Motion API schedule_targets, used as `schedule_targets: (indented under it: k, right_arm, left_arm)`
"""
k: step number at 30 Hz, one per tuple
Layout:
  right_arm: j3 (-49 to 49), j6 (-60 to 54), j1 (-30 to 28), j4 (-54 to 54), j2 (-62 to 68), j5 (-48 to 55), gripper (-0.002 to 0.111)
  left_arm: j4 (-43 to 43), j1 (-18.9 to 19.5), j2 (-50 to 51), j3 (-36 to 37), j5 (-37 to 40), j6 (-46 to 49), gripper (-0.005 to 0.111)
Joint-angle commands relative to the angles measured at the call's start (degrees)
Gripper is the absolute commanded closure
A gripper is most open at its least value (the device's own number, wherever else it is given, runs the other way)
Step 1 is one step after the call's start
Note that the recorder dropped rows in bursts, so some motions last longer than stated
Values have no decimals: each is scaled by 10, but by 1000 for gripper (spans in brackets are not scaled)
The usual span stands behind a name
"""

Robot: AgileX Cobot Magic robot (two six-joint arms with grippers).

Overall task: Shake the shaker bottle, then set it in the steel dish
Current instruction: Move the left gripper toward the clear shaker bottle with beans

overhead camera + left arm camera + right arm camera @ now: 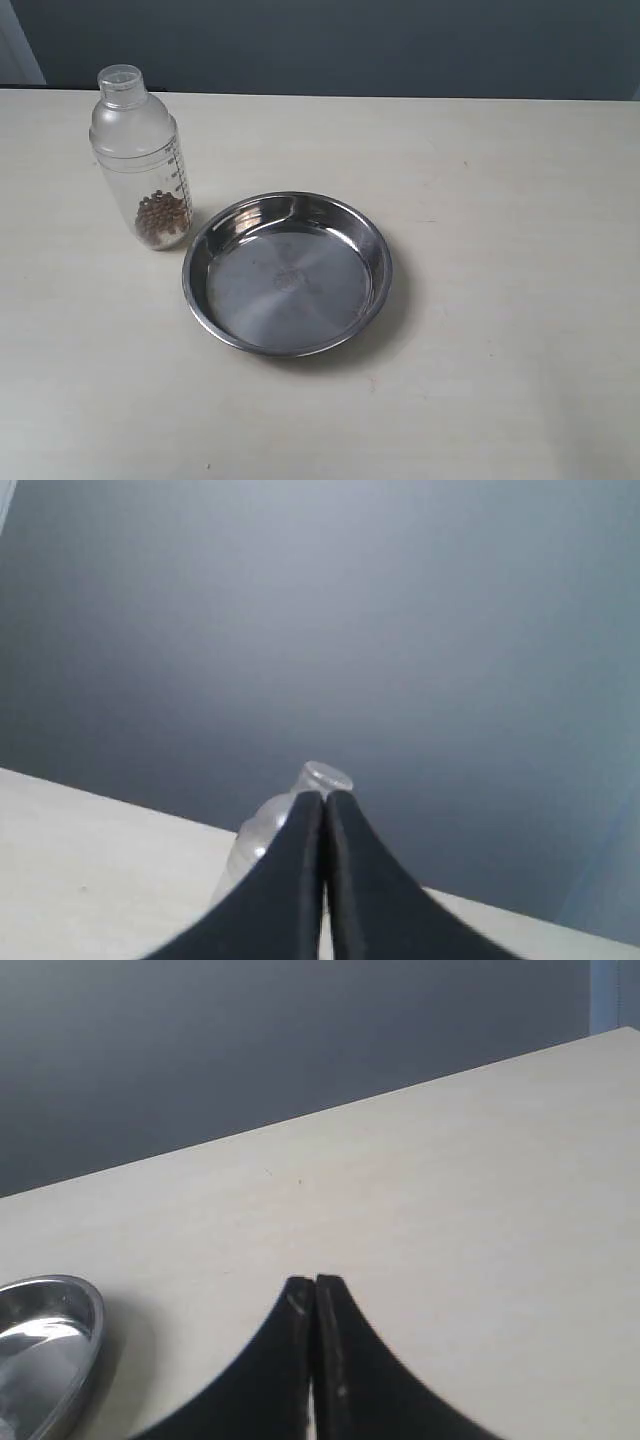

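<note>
A pale table (500,200) is filling the exterior view, and neither arm is showing in it. The shaker bottle (140,160) is standing upright at the far left, with its cap on and brown grains sitting in its base. The steel dish (192,290) is lying just to the right of the bottle and a little nearer. It is close beside the bottle but apparently not touching it, and it is holding nothing.

In the left wrist view the left gripper (324,798) is showing two dark fingers pressed together with no gap, gripping nothing. The bottle's domed top is peeking out beyond the tips. It seems to be some way off, though the fingers are hiding most of it. In the right wrist view the right gripper (313,1282) is likewise closed tight on nothing, pointing over bare table with the dish's rim at the edge of the frame.

Judging by this, the task is not yet under way: nothing is grasping the bottle, so the pick-up, the shaking and the placing in the dish are all waiting to be done
</note>
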Motion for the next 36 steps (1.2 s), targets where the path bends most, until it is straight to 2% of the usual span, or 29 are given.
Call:
schedule_targets:
  k: [1,4,6,8,10,13,16,24,29,33,36]
  right_arm:
    - [0,-2,-2,0,-3,-6,109]
    - [0,-2,-2,0,-3,-6,109]
    - [0,-2,-2,0,-3,-6,109]
    - [0,-2,-2,0,-3,-6,109]
    - [0,-2,-2,0,-3,-6,109]
    - [0,-2,-2,0,-3,-6,109]
    - [0,-2,-2,0,-3,-6,109]
    - [0,-2,-2,0,-3,-6,109]
    - [0,-2,-2,0,-3,-6,109]
    - [0,-2,-2,0,-3,-6,109]
    - [0,-2,-2,0,-3,-6,109]
  left_arm:
    - [182,-34,116,-81,-104,-113,106]
    - [407,-41,214,-154,-212,-124,106]
    - [462,-40,279,-205,-259,-123,106]
    - [443,-40,335,-262,-246,-123,106]
    - [397,-40,386,-310,-190,-121,106]
    - [393,-40,437,-338,-109,-79,106]
    - [396,-40,464,-316,-120,-83,106]
    - [324,-40,467,-209,-221,-84,106]
    - [328,-40,467,-194,-190,-84,106]
    - [288,-40,467,-194,-186,-84,106]
    - [348,-40,470,-194,-189,-84,102]
